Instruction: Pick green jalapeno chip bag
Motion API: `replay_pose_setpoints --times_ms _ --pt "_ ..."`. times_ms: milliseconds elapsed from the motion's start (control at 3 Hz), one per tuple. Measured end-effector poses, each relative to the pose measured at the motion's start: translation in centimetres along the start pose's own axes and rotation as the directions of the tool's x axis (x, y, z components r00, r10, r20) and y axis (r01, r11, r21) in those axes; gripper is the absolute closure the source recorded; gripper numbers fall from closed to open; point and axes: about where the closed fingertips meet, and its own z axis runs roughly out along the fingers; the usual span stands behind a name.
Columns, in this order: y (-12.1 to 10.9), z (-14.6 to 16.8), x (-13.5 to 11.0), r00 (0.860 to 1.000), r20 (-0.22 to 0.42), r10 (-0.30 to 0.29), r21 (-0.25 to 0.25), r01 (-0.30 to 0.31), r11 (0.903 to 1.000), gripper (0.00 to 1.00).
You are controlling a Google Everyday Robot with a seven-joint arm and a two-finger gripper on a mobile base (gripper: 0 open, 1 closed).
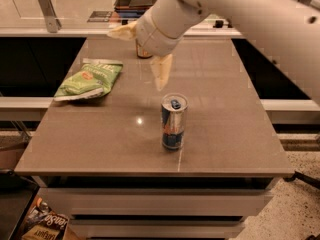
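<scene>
Jaws of your cream two-finger gripper (135, 60) hang spread wide, holding nothing, over the brown table (225, 134), near the light green crinkly chip bag (87, 79).

Grey-brown table (225, 134), speckled floor (300, 206), pale counter (25, 32) behind

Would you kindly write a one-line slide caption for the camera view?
Robot's open hand hovers above the table, right of the green jalapeno chip bag, behind an upright blue can.

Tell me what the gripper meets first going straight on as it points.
Likely bare tabletop beside the green jalapeno chip bag; the gripper, fingers open, hangs over the table aiming down-left. Depth is unclear.
</scene>
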Motion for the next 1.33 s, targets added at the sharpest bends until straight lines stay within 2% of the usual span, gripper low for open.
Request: replay_pose_setpoints --times_ms 333,667,1000,1333 --pt "-1.8 3.5 -1.2 0.996 0.066 -0.053 0.019 0.052 0.9985 0.0" --pt "-3.3 6.1 -2.9 0.99 0.097 -0.106 0.006 0.106 0.9943 0.0" --pt "-4.6 7.6 -4.7 0.982 0.084 -0.168 -0.034 0.171 0.9847 0.0" --pt "-6.0 8.6 -6.0 0.972 0.055 -0.228 -0.089 0.232 0.9685 0.0"
